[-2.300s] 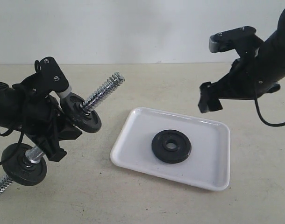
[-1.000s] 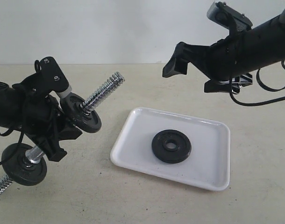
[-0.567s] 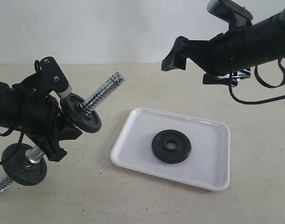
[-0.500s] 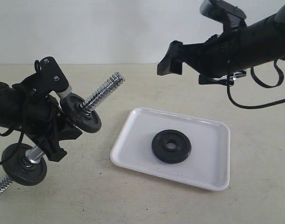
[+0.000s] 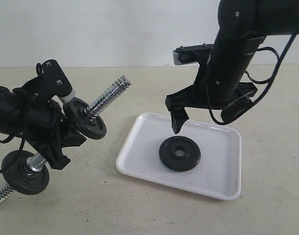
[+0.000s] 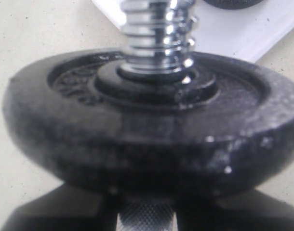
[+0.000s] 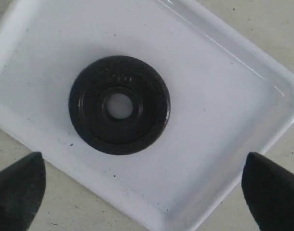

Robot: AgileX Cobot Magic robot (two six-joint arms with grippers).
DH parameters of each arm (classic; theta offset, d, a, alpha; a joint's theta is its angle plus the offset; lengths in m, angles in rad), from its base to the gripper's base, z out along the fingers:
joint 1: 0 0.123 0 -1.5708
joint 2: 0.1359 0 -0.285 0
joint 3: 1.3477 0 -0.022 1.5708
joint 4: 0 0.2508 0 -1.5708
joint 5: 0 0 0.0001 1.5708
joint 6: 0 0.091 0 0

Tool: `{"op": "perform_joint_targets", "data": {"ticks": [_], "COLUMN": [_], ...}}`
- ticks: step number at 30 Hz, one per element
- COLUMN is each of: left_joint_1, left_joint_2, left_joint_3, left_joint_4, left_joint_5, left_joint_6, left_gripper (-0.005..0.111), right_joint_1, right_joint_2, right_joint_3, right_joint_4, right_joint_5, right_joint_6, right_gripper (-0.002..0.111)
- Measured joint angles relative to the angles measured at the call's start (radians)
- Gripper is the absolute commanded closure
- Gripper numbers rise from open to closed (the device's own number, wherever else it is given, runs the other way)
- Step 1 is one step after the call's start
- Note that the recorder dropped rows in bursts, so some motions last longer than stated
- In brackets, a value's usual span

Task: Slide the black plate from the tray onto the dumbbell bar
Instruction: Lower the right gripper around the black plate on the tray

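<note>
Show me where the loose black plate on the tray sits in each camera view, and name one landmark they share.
Exterior view: the black plate lies flat near the middle of the white tray.
Left wrist view: only a sliver of the plate, on the tray beyond the threaded end of the bar, cut by the picture's edge.
Right wrist view: the whole plate, seen from above, flat on the tray.
Shared landmark: the white tray.

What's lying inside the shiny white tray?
Only one small black round weight plate with a centre hole lies flat in the glossy white rectangular tray. Its floor shows through the hole; the rest beneath the plate is covered.
</note>
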State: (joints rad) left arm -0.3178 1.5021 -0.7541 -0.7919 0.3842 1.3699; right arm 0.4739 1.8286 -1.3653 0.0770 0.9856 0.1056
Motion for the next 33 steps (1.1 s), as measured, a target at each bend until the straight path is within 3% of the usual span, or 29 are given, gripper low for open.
{"op": "perform_joint_targets", "data": {"ticks": [27,33], "left_joint_1": [0.000,0.000], "left_joint_2": [-0.002,-0.002], "left_joint_3": [0.017,0.017], "left_joint_4": [-0.016,-0.016], "left_joint_5": [-0.025,-0.025], "left_joint_6": [-0.005,-0.005], "left_gripper": [0.102,0.102], "right_joint_1": [0.017,0.111], "right_joint_2": [0.141,0.141], "right_joint_3": [-0.018,-0.018], "right_joint_4": [0.065,-0.063], "right_joint_5": [-0.101,-0.176], "right_joint_6": [0.012,0.110], "right_gripper": [0.007,0.007]}}
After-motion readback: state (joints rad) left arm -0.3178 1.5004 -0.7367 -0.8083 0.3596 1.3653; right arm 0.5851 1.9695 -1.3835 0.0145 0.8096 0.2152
